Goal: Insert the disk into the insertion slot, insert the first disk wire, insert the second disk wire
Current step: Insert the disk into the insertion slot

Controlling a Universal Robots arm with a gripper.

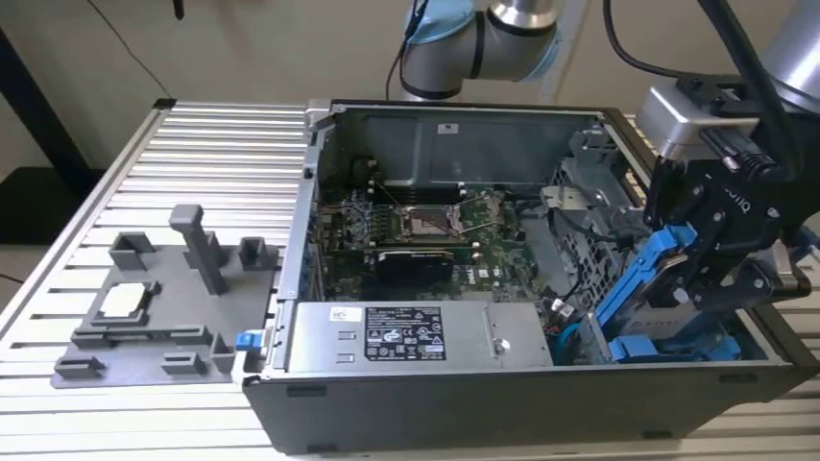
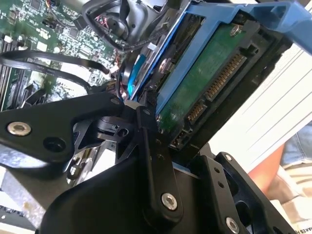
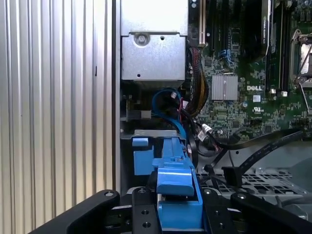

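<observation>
Disk, flat rectangular drive clipped in a bright blue plastic carrier frame: held tilted, lower end towards the case floor, at the exterior view's right. Green circuit-board face shows in the second wrist view.
Black robot gripper: clamped on the carrier, fingers pressed against its sides.
Insertion slot, bay of grey perforated sheet-metal cage: just beside the disk, which is not yet seated.
Second blue-fronted drive unit: below the disk.
Silver labelled power-supply box: inside the open dark computer case.
Ribbed aluminium table: carries the case.

Grey arm, pale blue joint caps, seemingly black gripper.
</observation>
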